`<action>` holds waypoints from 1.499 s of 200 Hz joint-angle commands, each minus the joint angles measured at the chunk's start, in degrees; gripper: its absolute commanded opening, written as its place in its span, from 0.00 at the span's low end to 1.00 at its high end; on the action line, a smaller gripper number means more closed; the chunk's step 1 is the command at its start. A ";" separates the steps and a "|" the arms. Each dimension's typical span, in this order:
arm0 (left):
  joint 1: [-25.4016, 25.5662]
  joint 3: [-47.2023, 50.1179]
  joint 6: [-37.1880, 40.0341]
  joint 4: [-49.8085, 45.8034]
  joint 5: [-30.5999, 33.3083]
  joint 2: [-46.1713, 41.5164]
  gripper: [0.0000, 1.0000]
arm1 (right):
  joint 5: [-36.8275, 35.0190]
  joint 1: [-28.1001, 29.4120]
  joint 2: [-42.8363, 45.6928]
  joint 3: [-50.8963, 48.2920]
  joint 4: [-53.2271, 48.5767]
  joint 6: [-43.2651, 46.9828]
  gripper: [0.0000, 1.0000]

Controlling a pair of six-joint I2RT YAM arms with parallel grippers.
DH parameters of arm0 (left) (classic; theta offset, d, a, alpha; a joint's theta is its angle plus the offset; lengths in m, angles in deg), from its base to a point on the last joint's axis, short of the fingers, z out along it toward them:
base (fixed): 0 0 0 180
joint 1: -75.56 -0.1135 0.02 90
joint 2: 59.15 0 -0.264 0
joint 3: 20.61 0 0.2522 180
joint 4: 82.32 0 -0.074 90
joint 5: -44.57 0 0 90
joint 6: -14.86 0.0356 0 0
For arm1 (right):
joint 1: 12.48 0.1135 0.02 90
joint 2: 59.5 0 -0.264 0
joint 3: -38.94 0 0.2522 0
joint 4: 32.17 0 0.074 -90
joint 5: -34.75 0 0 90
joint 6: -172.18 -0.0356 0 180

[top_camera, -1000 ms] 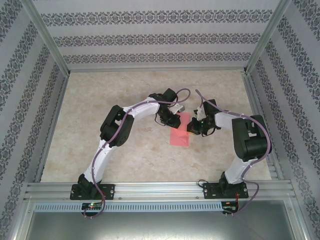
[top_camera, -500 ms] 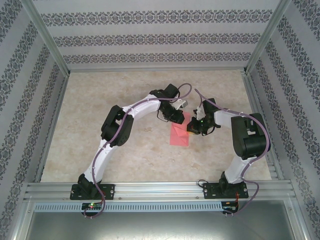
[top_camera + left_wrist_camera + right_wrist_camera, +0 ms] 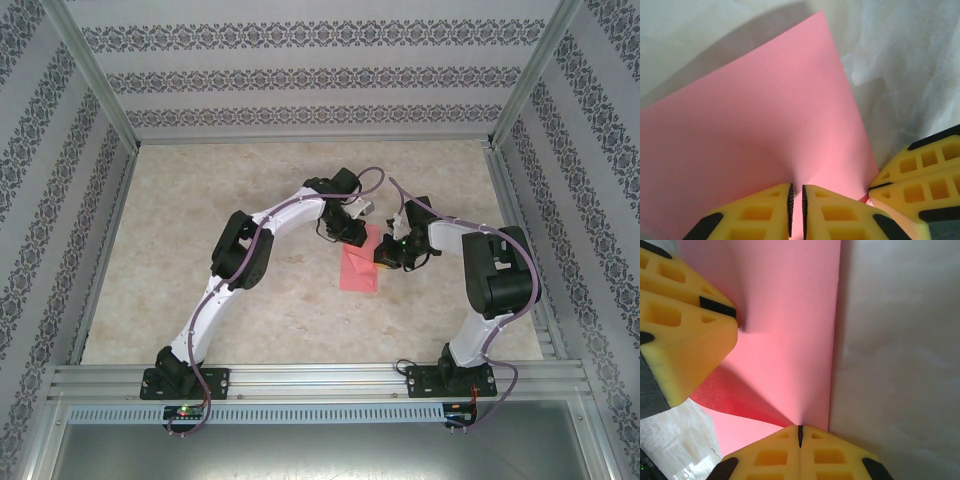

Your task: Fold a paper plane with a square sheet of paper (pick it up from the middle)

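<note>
Pink-red, thin square sheet of paper (image 3: pixel 755 115) rises off the pale marbled worktop (image 3: pixel 200 200), with the left pincer (image 3: pixel 796 194) part open over it and the right pincer (image 3: pixel 800 431) clamped shut on its edge.

I am seeing the square sheet of paper (image 3: pixel 358 272) lying on the table (image 3: pixel 200 220), right of centre, between the two arms. The left gripper (image 3: pixel 796 202) is sitting on the sheet's far left part and the right gripper (image 3: pixel 800 432) on its right edge, just beside each other. The sheet's near part is lying in front of both.
</note>
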 commanded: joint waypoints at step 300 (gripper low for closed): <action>-0.32 -0.66 7.29 -6.37 0.50 1.38 0.19 | -8.07 1.87 -2.06 5.06 -7.93 1.73 0.00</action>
